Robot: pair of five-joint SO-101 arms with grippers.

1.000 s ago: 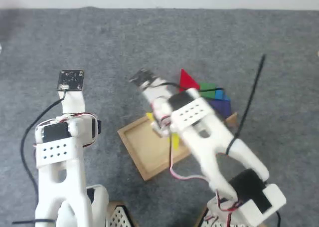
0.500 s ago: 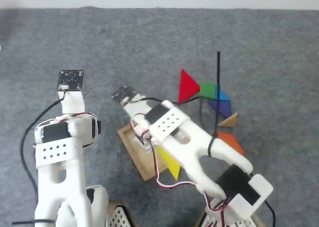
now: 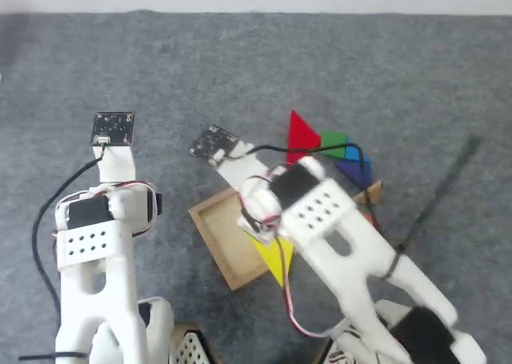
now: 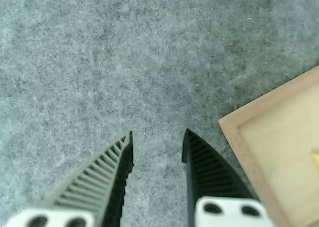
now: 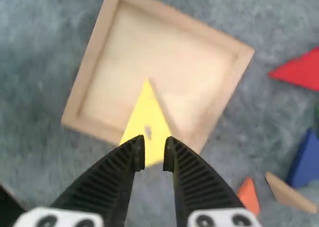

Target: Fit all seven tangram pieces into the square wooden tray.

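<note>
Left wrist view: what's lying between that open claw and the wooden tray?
Only bare grey carpet lies between the left gripper and the wooden tray, as the left wrist view shows.

From above, cannot see the right half of the wooden tray (image 3: 214, 220) or most of the yellow triangle (image 3: 276, 262) for the right arm (image 3: 336, 228) lying across them. Can make out only slivers of an orange piece (image 3: 369, 217) and a wood-coloured piece (image 3: 373, 191) on that arm's side nearer the table's (image 3: 160, 68) right edge. Can tell that the right gripper (image 5: 152, 154) does not grip the triangle, its jaws being open above it. Cannot trace the smeared black cable (image 3: 438, 194). Can see only part of the red triangle (image 5: 299, 70) and blue piece (image 5: 305, 159) in the right wrist view, cut at its edge.
</note>
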